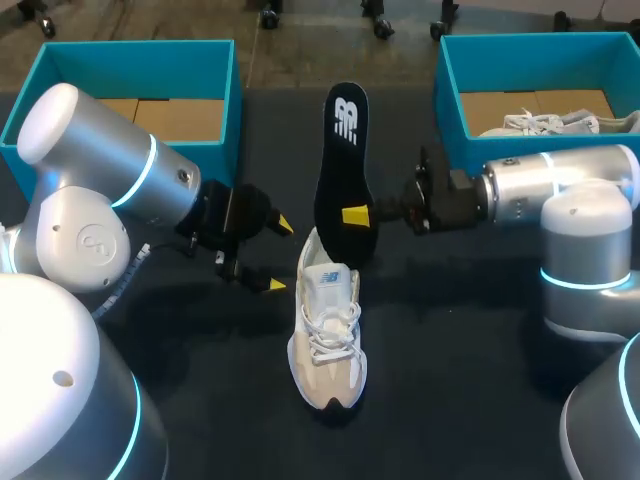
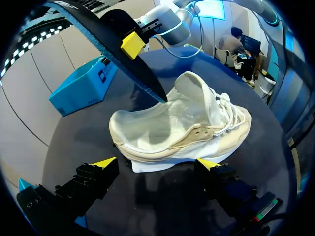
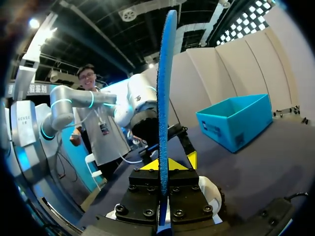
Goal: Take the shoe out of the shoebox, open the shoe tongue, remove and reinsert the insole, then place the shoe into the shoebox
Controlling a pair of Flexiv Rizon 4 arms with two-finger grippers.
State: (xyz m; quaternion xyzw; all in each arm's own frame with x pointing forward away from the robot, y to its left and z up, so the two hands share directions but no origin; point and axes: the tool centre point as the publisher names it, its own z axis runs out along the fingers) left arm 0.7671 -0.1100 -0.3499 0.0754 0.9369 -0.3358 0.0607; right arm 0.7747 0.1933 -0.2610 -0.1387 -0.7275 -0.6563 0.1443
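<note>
Head view, with both wrist views. The cream lace-up shoe (image 1: 328,335) lies on its sole at the middle of the dark table (image 1: 450,330), toe toward the near edge and heel toward the far side, outside both boxes. A small logo patch shows on its tongue, a blue NB mark.

My right gripper (image 1: 358,215) comes in from the right and is closed on the black insole (image 1: 343,170), both fingers pinching it near its lower part. The insole stands almost upright, its lower end at the shoe's opening and its upper end bearing a white logo. From the right wrist it is seen edge-on (image 3: 165,98), blue along the edge, clamped in the gripper (image 3: 164,164).

My left gripper (image 1: 279,255) sits just left of the shoe, fingers spread wide and holding nothing. From its wrist (image 2: 157,164) the shoe (image 2: 182,132) lies just ahead.

The left shoebox (image 1: 215,60) and right shoebox (image 1: 450,90), both teal, stand at the far corners. The right one holds a second shoe (image 1: 545,123).
</note>
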